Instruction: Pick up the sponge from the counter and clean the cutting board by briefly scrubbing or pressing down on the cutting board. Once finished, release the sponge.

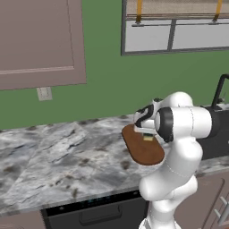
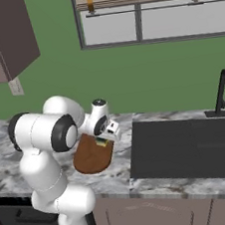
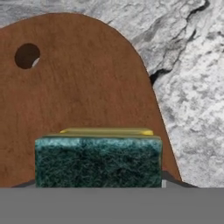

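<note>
- My white arm's two-finger gripper (image 1: pixel 148 135) hangs over the flat reddish-brown oval wooden cutting board (image 1: pixel 143 150), clamped on the small rectangular sponge with a dark green top and yellow body (image 3: pixel 98 159).
- In the hand view the sponge sits close under the camera, green face toward the lens, a strip of yellow showing beyond it; the board with its round hanging hole (image 3: pixel 27 55) spreads out below.
- The board lies on the long grey-and-white marbled stone counter (image 1: pixel 53 156), just beside the dark sink basin (image 2: pixel 189 147).
- I judge the pick-up done and the scrubbing step in hand: sponge carried above the board, though I cannot tell whether it already touches the wood.
- Next I would press straight down onto the middle of the board, rub briefly, then part the jaws to let the sponge go.
</note>
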{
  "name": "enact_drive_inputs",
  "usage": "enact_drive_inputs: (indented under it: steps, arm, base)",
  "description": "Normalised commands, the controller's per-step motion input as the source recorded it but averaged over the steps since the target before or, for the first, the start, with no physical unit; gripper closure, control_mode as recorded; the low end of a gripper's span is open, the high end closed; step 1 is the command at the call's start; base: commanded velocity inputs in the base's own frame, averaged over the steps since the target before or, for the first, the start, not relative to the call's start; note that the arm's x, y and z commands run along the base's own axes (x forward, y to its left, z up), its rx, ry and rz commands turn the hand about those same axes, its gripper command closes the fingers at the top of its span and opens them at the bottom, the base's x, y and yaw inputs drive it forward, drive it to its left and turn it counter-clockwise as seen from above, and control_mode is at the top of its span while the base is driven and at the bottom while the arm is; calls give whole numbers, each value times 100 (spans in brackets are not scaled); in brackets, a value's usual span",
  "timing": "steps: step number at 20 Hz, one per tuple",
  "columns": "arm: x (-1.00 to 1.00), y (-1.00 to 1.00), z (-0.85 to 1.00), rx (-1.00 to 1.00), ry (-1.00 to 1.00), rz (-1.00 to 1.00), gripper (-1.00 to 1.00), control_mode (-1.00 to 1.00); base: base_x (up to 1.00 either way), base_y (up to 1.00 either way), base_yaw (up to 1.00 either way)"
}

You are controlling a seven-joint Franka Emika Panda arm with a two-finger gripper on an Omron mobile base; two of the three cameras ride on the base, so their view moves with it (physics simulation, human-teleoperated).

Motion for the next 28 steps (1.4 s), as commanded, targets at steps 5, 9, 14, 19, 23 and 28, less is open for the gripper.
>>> enact_drive_inputs:
  steps: [5,9,14,19,23,28]
  arm:
    - [20,13,-43,0,-1,0,100,-100]
    - [2,35,-14,-1,-6,2,100,-100]
    - [-3,59,-25,0,0,5,100,-100]
    - [0,42,-93,0,0,0,100,-100]
    - [-60,0,-9,0,-6,0,100,-100]
    - [-85,8,-8,0,0,0,100,-100]
  base:
    - [0,0,0]
    - [0,0,0]
    - [0,0,0]
    - [0,0,0]
    - [0,0,0]
    - [0,0,0]
